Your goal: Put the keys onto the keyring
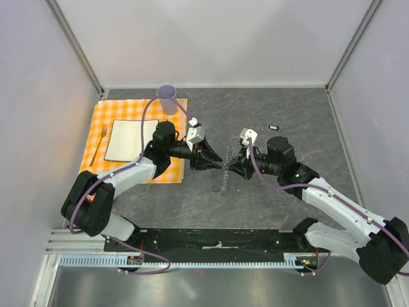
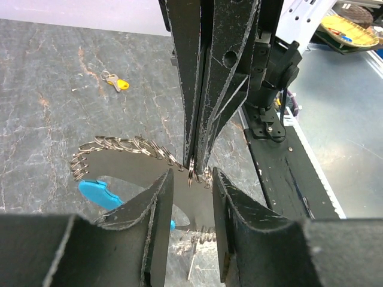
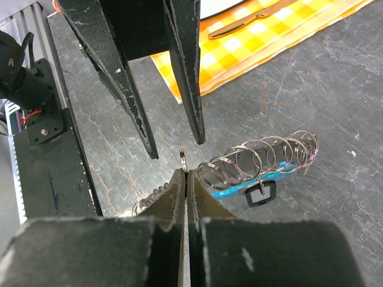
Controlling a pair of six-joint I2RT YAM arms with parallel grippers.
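The keyring is a flat grey metal plate (image 3: 269, 156) with a coiled spring round its edge and a blue plastic section (image 3: 276, 178); it hangs between my grippers in the top view (image 1: 223, 181). A black key with a white centre (image 3: 258, 194) hangs on it. My right gripper (image 3: 185, 172) is shut on one coil of the spring (image 2: 191, 172). My left gripper (image 2: 190, 200) is open, its fingers (image 3: 194, 113) on either side of that coil without touching it. The blue section also shows in the left wrist view (image 2: 97, 194). A yellow-orange key (image 2: 120, 85) and another black key (image 1: 273, 127) lie loose on the table.
An orange chequered cloth (image 1: 167, 169) at the back left carries a white plate (image 1: 124, 139), a fork (image 1: 98, 146) and a purple cup (image 1: 167, 98). The cloth and cutlery (image 3: 245, 23) show behind the left fingers. The black base rail (image 1: 211, 240) runs along the near edge.
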